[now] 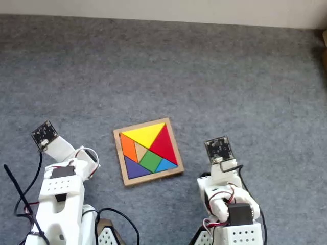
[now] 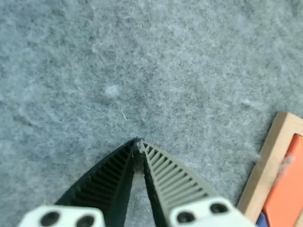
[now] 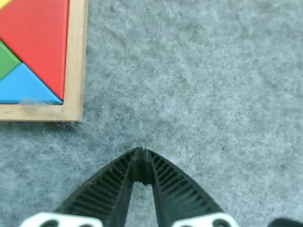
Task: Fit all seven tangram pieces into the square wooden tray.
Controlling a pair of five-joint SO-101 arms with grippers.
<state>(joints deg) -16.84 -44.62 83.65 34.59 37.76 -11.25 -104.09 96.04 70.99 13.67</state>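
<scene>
The square wooden tray (image 1: 119, 149) lies on the grey carpet between the two arms. Inside it sit the yellow (image 1: 145, 135), red (image 1: 164, 144), orange (image 1: 127, 147), tan (image 1: 140, 151), green (image 1: 150, 161), blue (image 1: 165, 165) and purple (image 1: 133, 168) pieces, flat and flush. My left gripper (image 2: 138, 143) rests shut over bare carpet, left of the tray's edge (image 2: 270, 158). My right gripper (image 3: 140, 152) is shut too, over the carpet off the tray's corner (image 3: 75, 111), near the red piece (image 3: 38, 42) and blue piece (image 3: 23, 87). Neither holds anything.
Grey carpet (image 1: 204, 76) spreads all around the tray. A pale wall strip (image 1: 163, 10) runs along the far edge. Both arm bases (image 1: 61, 204) (image 1: 230, 214) stand at the near edge, with cables beside the left one.
</scene>
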